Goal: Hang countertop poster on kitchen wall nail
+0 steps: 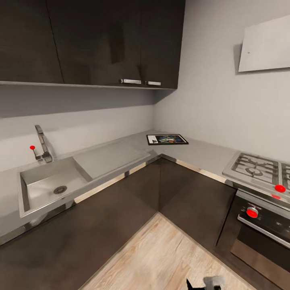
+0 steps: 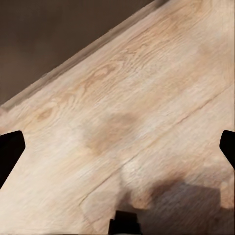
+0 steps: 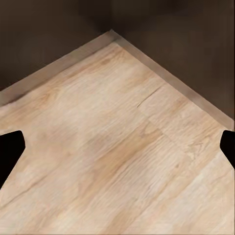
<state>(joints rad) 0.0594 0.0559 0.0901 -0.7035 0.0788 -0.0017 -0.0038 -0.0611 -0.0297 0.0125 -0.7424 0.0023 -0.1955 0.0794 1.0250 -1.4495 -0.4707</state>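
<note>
Head view gives you the corner of the kitchen: the poster (image 1: 167,139) lies flat on the grey countertop (image 1: 201,155), right in the inner corner of the L, close to the back wall and well apart from everything else on the worktop. Its white title strip is at the end nearer the sink side. To your left along the counter sits the steel sink (image 1: 48,183) with its tap (image 1: 42,144) behind it against the wall; to your right is the gas hob (image 1: 262,169) with the oven (image 1: 262,225) below it. Dark wall cabinets (image 1: 92,40) hang above the sink run, and a pale extractor hood (image 1: 266,44) is on the right wall. Wooden floor (image 1: 161,257) fills the space between you and the dark cabinet fronts. In the left wrist view your left gripper (image 2: 117,147) is spread wide, its fingertips (image 2: 10,149) at the two side edges with nothing but floor planks between them. In the right wrist view your right gripper (image 3: 117,149) is likewise released and empty, fingertips (image 3: 11,147) far apart, looking down at the floor where the two cabinet plinths meet in a corner.
</note>
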